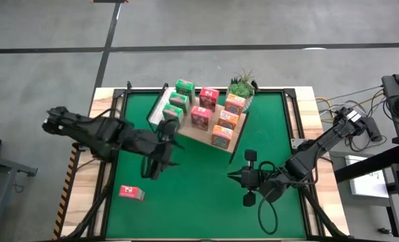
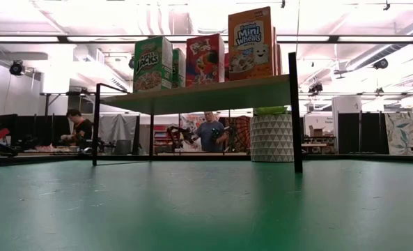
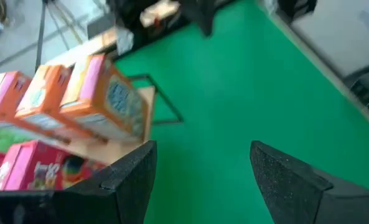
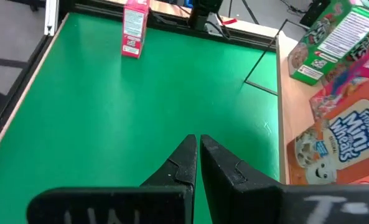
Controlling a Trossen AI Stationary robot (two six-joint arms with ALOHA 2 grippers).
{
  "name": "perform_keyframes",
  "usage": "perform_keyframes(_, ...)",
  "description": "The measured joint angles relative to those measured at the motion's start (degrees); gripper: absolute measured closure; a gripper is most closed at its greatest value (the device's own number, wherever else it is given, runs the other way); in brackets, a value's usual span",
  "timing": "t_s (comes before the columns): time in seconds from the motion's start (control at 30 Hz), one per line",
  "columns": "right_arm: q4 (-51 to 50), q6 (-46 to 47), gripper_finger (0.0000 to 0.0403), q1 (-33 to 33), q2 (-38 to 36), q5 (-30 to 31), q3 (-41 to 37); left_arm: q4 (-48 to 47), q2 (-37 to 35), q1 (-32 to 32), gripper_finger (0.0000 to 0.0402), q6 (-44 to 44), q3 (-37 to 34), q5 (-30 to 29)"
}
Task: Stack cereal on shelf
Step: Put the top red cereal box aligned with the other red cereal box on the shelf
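Note:
The shelf [image 1: 188, 134], a light-wood board on thin black legs [image 2: 296, 118], stands on the green mat at the far middle. On it stand several cereal boxes upright: green [image 1: 178, 101], pink-red [image 1: 200, 118] and orange [image 1: 228, 119]. One pink-red box [image 1: 131, 193] lies on the mat near the left front, also in the right wrist view [image 4: 134, 28]. My left gripper [image 1: 163, 153] hovers open just in front of the shelf's near left corner, nothing between its fingers [image 3: 203, 155]. My right gripper [image 1: 236, 176] is shut and empty over the mat's right half [image 4: 198, 140], pointing left.
A potted green plant [image 1: 241, 86] stands at the shelf's far right corner; its patterned pot [image 2: 272, 136] shows under the shelf. A black frame [image 1: 290, 121] runs round the mat. Open mat lies between the two grippers. People work in the room behind [image 2: 209, 132].

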Motion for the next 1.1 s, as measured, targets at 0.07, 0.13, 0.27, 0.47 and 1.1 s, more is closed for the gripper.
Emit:
perform_keyframes(0.07,1.0,0.0,0.0392,-0.7,0.0,0.0,-0.1,5.1,-3.3,-1.8,0.0161,-0.9,-5.1,-0.3)
perform_keyframes(0.13,1.7,0.2,0.0392,-1.7,-0.1,0.0,0.2,9.4,-6.2,-3.2,0.0161,-1.2,-9.7,-2.0)
perform_keyframes(0.27,1.5,0.5,0.0392,-4.6,-0.2,-0.2,2.7,17.2,-11.6,-4.9,0.0161,0.8,-18.0,-8.1)
perform_keyframes(0.47,1.2,-1.1,0.0392,-10.2,-0.2,-5.8,6.1,26.4,-19.5,-5.0,0.0161,2.4,-28.1,-10.3)
perform_keyframes(1.1,-2.5,-12.0,0.0392,-31.4,5.0,-23.4,23.9,42.9,-39.0,-4.9,0.0161,3.8,-47.3,-10.7)
